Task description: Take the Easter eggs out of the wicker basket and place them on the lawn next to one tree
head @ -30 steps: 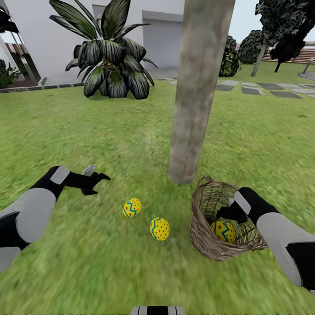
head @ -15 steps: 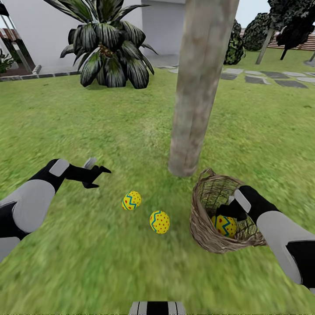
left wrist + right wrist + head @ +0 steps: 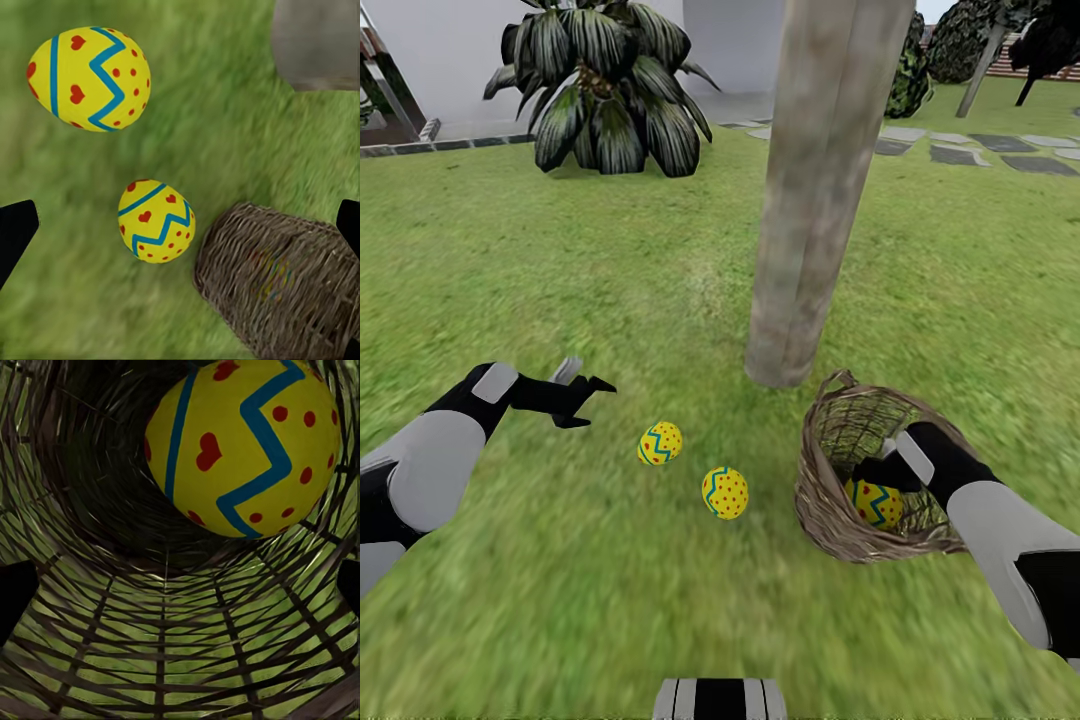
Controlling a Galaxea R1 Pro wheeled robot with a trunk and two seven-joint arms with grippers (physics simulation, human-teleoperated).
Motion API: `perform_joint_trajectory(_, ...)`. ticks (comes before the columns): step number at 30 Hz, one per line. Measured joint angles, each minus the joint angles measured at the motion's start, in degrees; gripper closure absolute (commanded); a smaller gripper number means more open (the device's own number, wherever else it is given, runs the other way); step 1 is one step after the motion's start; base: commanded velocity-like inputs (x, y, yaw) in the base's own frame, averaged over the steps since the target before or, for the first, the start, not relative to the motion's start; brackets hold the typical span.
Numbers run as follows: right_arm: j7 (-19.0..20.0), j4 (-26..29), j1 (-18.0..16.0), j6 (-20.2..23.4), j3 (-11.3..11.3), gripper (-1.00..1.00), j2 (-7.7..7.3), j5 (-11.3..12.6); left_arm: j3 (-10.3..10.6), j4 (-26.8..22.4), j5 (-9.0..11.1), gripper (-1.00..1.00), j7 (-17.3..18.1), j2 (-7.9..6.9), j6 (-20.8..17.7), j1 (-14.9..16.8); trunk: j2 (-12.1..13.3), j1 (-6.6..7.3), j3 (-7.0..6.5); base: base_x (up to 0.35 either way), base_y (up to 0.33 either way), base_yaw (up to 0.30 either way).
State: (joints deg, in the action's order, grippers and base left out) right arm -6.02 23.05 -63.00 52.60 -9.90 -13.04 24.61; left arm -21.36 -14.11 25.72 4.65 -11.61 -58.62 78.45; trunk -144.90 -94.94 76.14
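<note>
Two yellow Easter eggs (image 3: 660,443) (image 3: 725,492) lie on the lawn (image 3: 560,280) close to the base of the pale tree trunk (image 3: 810,200). The left wrist view shows both eggs (image 3: 90,79) (image 3: 156,220), the wicker basket (image 3: 292,285) and the trunk (image 3: 319,41). My left gripper (image 3: 585,395) hovers open over the grass, to the left of these eggs. The basket (image 3: 825,500) leans on the grass right of the trunk with the third egg (image 3: 875,503) inside. My right gripper (image 3: 868,472) is inside the basket, open, just short of that egg (image 3: 244,446).
A low spiky palm-like plant (image 3: 600,90) stands at the back left before a white house wall (image 3: 450,60). Grey stepping stones (image 3: 970,150) and dark shrubs (image 3: 910,80) lie at the back right. Open grass spreads to the left and front of the trunk.
The head camera has tilted down, shifting the whole picture. My right gripper has moved slightly nearer the egg in the basket. The left arm and the two eggs on the grass have stayed put.
</note>
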Motion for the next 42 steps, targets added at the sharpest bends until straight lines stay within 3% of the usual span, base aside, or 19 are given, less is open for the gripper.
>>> perform_joint_trajectory(9, -1.2, 0.1, 0.0, -1.9, -0.1, -1.0, -0.01, 0.0, 0.1, -0.2, 0.0, -1.0, 0.1, -0.26, 0.0, 0.0, -0.1, -0.23, 2.0, 0.0, 0.0, 0.0)
perform_joint_trajectory(15, -5.2, 0.1, 0.0, -6.2, -0.2, -1.0, 0.0, 0.0, 0.2, -0.2, -0.1, -1.0, 0.1, -0.26, 0.0, 0.0, -0.2, -0.39, 3.33, 0.0, 0.0, 0.0)
perform_joint_trajectory(28, -7.6, 0.2, 0.0, -6.5, -0.2, -1.0, -0.02, -0.1, 0.2, -0.2, -0.1, -1.0, 0.1, -0.34, 0.0, 0.0, -0.4, -0.72, 6.21, 0.0, 0.0, 0.0)
perform_joint_trajectory(36, -7.7, 1.4, 0.0, -6.5, -0.1, -1.0, -0.33, -0.1, 0.2, -0.2, -0.1, -1.0, 0.1, -0.41, -0.1, 0.0, -0.4, -0.71, 6.21, 0.0, 0.0, 0.0)
perform_joint_trajectory(42, -7.7, 6.0, 0.0, -7.1, -0.1, -1.0, -0.76, -0.1, 0.2, -0.2, -0.1, -1.0, 0.1, -0.44, 0.0, 0.0, -0.4, -0.71, 6.21, 0.0, 0.0, 0.0)
